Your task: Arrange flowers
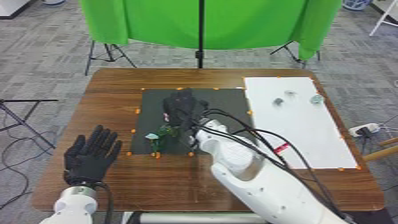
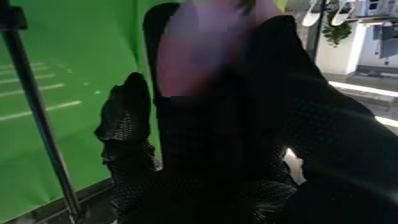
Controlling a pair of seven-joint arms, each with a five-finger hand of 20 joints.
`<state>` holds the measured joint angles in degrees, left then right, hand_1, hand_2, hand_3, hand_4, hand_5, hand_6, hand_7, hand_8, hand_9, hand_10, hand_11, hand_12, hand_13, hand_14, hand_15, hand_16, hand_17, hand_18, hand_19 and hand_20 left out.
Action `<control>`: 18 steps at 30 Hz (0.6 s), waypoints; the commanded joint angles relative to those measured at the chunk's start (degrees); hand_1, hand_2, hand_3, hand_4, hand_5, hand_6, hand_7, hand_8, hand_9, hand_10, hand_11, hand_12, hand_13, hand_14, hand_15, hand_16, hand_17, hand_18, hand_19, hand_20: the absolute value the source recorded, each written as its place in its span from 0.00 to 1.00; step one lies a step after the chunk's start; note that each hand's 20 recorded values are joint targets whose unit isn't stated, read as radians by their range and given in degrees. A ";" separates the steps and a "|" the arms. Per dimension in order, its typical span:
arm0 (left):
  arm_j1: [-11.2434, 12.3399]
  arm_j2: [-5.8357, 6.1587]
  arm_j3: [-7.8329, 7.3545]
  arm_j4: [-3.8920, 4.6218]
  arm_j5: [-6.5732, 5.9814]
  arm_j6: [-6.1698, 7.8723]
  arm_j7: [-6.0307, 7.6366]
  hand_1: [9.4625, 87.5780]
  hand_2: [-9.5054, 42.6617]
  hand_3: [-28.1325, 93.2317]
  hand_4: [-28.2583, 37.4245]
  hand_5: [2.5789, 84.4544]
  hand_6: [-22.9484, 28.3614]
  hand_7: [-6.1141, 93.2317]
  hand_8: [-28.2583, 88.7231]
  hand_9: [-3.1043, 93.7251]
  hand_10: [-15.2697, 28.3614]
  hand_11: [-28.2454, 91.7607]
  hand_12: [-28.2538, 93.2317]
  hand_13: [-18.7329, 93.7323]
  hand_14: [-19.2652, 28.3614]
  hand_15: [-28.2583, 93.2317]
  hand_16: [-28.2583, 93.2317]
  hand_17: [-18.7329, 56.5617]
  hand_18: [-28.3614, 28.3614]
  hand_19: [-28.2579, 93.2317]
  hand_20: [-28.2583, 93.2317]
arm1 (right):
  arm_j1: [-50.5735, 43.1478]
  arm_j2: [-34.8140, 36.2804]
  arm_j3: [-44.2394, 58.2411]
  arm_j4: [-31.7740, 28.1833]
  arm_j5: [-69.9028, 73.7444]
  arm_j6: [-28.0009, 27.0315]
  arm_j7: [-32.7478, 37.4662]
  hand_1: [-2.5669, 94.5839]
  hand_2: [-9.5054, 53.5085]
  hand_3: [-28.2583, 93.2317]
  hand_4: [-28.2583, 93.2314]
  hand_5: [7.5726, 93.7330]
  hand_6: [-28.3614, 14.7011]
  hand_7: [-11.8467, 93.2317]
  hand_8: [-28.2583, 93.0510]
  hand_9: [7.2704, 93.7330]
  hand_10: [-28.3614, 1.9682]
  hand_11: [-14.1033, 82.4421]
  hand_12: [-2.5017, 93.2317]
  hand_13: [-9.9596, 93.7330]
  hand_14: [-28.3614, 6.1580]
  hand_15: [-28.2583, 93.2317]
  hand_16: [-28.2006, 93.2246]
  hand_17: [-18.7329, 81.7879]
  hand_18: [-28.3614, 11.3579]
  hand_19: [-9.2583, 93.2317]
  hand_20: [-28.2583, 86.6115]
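My right hand is over the dark mat in the head view. A flower with a pale head and green leaves stands out against the mat, nearer the robot than that hand. From the right wrist view, my right hand has its fingers and thumb round a blurred pink thing, probably a flower; its lower part is hidden by the black glove. My left hand is at the table's left side, palm up, fingers straight, holding nothing.
A white sheet on the right of the wooden table bears a few small pale or greenish pieces toward its far end. Orange bits mark the mat and sheet edges. Behind the table hangs a green cloth by a black stand.
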<state>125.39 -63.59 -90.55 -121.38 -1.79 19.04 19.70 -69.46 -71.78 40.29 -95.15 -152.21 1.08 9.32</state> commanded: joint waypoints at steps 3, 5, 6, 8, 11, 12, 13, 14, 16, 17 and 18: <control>-0.35 0.25 0.26 0.65 -0.72 0.75 -0.32 0.24 0.48 0.90 0.00 0.57 0.66 0.19 0.16 0.44 0.72 0.47 0.33 0.43 0.76 0.61 0.16 0.14 0.76 0.58 0.38 | -2.08 -0.72 -1.42 1.10 -2.18 -1.23 2.67 0.60 0.00 0.81 0.00 0.78 0.64 0.48 0.24 0.88 0.54 0.25 0.39 0.77 0.59 0.55 0.53 0.53 0.13 0.95 0.58; 0.01 0.28 0.17 0.49 -0.92 0.80 -0.17 0.24 0.48 0.90 0.00 0.57 0.66 0.19 0.16 0.44 0.72 0.47 0.33 0.43 0.76 0.61 0.16 0.14 0.76 0.58 0.38 | -2.56 -0.72 -1.42 1.20 -2.96 -0.45 2.38 0.60 0.00 0.81 0.00 0.79 0.64 0.48 0.24 0.87 0.54 0.25 0.39 0.77 0.59 0.55 0.52 0.53 0.13 0.95 0.58; -0.13 0.30 0.18 0.57 -0.97 0.94 -0.24 0.24 0.48 0.90 0.00 0.57 0.66 0.19 0.16 0.44 0.72 0.47 0.33 0.43 0.76 0.61 0.16 0.14 0.76 0.58 0.38 | -2.67 -0.69 -1.54 1.19 -3.32 -0.30 2.76 0.60 0.00 0.81 0.00 0.79 0.64 0.48 0.24 0.87 0.54 0.25 0.39 0.77 0.59 0.55 0.52 0.53 0.13 0.95 0.58; -0.08 0.20 0.14 0.57 -1.18 1.06 -0.17 0.24 0.48 0.90 0.00 0.57 0.66 0.19 0.16 0.45 0.72 0.47 0.33 0.43 0.76 0.61 0.16 0.14 0.76 0.58 0.38 | -3.04 -0.97 -1.31 1.42 -3.32 -0.70 2.83 0.60 0.00 0.81 0.00 0.79 0.64 0.48 0.24 0.87 0.55 0.26 0.38 0.77 0.59 0.55 0.52 0.53 0.13 0.95 0.59; -0.57 0.16 0.34 0.74 -1.64 0.73 -0.48 0.24 0.48 0.90 0.00 0.57 0.66 0.19 0.16 0.45 0.72 0.47 0.33 0.43 0.76 0.61 0.16 0.14 0.76 0.58 0.38 | -3.38 -0.91 -1.10 1.63 -3.28 -1.57 3.66 0.60 0.00 0.81 0.00 0.78 0.64 0.46 0.22 0.85 0.54 0.27 0.36 0.76 0.59 0.55 0.52 0.52 0.13 0.95 0.59; -0.44 0.10 0.30 0.68 -1.47 0.67 -0.57 0.24 0.48 0.90 0.00 0.57 0.66 0.19 0.16 0.45 0.72 0.47 0.33 0.43 0.76 0.61 0.16 0.14 0.76 0.58 0.38 | -3.63 -1.04 -0.70 1.63 -3.37 -2.43 3.52 0.60 0.00 0.81 0.00 0.77 0.63 0.44 0.22 0.84 0.53 0.28 0.34 0.76 0.59 0.55 0.52 0.52 0.13 0.95 0.60; -0.48 0.09 0.32 0.68 -1.50 0.69 -0.42 0.24 0.48 0.90 0.00 0.57 0.66 0.19 0.16 0.45 0.72 0.47 0.33 0.43 0.76 0.61 0.16 0.14 0.76 0.58 0.38 | -3.69 -1.08 -0.37 1.76 -3.19 -2.70 3.12 0.60 0.00 0.81 0.00 0.77 0.63 0.42 0.22 0.82 0.52 0.29 0.32 0.76 0.58 0.55 0.51 0.52 0.12 0.95 0.60; -0.37 0.13 0.23 0.66 -1.59 0.59 -0.34 0.24 0.48 0.90 0.00 0.57 0.66 0.19 0.16 0.45 0.72 0.47 0.33 0.43 0.76 0.61 0.16 0.14 0.76 0.58 0.38 | -3.82 -1.06 -0.19 1.73 -2.93 -2.85 3.12 0.60 0.00 0.82 0.00 0.77 0.63 0.40 0.21 0.80 0.51 0.31 0.29 0.75 0.58 0.56 0.51 0.52 0.12 0.94 0.60; -0.09 -0.01 -0.08 0.48 -1.65 0.94 -0.19 0.24 0.48 0.90 0.00 0.57 0.66 0.19 0.16 0.45 0.72 0.47 0.33 0.43 0.76 0.61 0.16 0.14 0.76 0.58 0.38 | -4.05 -0.98 0.25 1.54 -2.22 -3.03 2.72 0.57 0.00 0.85 0.00 0.75 0.65 0.34 0.21 0.76 0.49 0.34 0.21 0.74 0.57 0.57 0.50 0.52 0.12 0.94 0.61; -0.08 -0.12 -0.20 0.49 -1.70 0.97 -0.21 0.24 0.48 0.90 0.00 0.57 0.66 0.19 0.16 0.45 0.72 0.47 0.33 0.43 0.76 0.61 0.16 0.14 0.76 0.58 0.38 | -4.15 -0.86 0.45 1.30 -2.23 -3.02 2.55 0.57 0.00 0.86 0.00 0.74 0.65 0.32 0.20 0.75 0.49 0.33 0.20 0.74 0.57 0.57 0.50 0.52 0.12 0.95 0.61; 0.04 -0.17 -0.26 0.47 -1.86 0.89 -0.11 0.24 0.48 0.90 0.00 0.57 0.66 0.19 0.16 0.45 0.72 0.47 0.33 0.43 0.76 0.61 0.16 0.14 0.76 0.58 0.38 | -4.32 -0.67 0.68 0.99 -2.06 -2.95 2.37 0.56 0.00 0.86 0.00 0.74 0.65 0.30 0.18 0.74 0.49 0.32 0.20 0.73 0.56 0.57 0.50 0.52 0.12 0.94 0.61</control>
<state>124.62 -63.35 -90.60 -121.17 -2.98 19.41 19.63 -73.02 -72.63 39.50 -93.99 -154.63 -1.00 12.19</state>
